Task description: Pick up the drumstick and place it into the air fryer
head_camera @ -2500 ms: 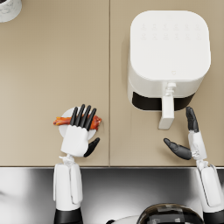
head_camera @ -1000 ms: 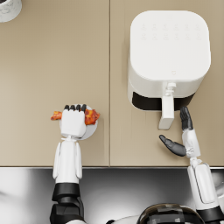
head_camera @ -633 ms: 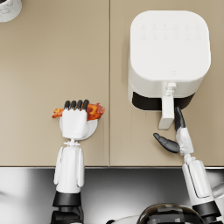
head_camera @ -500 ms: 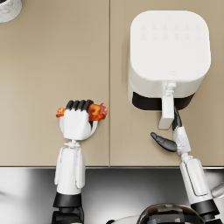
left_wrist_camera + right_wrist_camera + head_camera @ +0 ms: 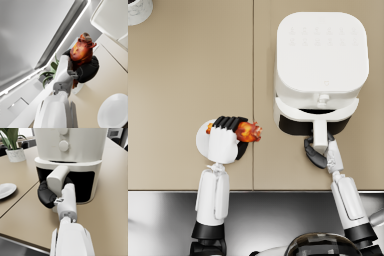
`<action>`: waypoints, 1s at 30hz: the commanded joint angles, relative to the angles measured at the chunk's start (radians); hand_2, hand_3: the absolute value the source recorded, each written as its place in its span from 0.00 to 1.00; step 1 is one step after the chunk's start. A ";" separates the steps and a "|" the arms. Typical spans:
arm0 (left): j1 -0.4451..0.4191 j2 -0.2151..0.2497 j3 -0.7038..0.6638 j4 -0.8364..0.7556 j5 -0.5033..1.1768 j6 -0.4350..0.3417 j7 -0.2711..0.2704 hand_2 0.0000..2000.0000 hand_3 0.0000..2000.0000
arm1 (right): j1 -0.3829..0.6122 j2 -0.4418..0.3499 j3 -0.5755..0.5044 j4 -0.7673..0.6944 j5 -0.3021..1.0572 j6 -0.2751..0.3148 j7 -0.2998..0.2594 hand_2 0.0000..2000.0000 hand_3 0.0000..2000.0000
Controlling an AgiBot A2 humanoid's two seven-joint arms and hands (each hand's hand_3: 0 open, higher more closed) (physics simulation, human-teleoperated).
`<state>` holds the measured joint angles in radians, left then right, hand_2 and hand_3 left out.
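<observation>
The browned drumstick is gripped in my left hand, lifted just above the small white plate. Its meaty end sticks out toward the air fryer. In the left wrist view the drumstick stands up out of the dark hand, with the plate below. The white air fryer stands at the right, its drawer handle pointing at me. My right hand wraps around that handle. From the right wrist, the hand curls round the handle in front of the dark drawer panel.
A white pot sits at the far left corner; it holds a green plant. The table's front edge runs just below both hands. A seam in the tabletop runs between plate and fryer.
My left hand has closed on the drumstick, raised it off the plate and shifted it slightly right. My right hand has moved up to the fryer handle and curled around it.
</observation>
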<state>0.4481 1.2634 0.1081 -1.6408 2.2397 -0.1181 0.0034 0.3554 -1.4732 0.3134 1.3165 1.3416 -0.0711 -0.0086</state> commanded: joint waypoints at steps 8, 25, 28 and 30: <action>0.037 0.030 0.035 -0.057 -0.003 0.003 0.001 1.00 1.00 | -0.119 0.151 0.205 0.332 -0.001 -0.125 -0.005 1.00 1.00; 0.181 0.159 0.251 -0.011 -0.003 0.005 0.000 1.00 1.00 | -0.271 0.343 0.375 0.714 -0.002 0.007 0.000 1.00 1.00; 0.201 0.181 0.280 0.022 -0.003 0.004 -0.001 1.00 1.00 | -0.278 0.356 0.423 0.759 -0.002 0.035 0.002 1.00 1.00; 0.216 0.197 0.304 0.042 -0.003 0.004 -0.001 1.00 1.00 | -0.284 0.366 0.466 0.774 -0.002 0.053 0.004 1.00 1.00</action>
<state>0.6255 1.4369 0.3866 -1.6187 2.2367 -0.1139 0.0026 0.0583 -1.0675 0.5179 1.7692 1.3397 -0.0075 -0.0032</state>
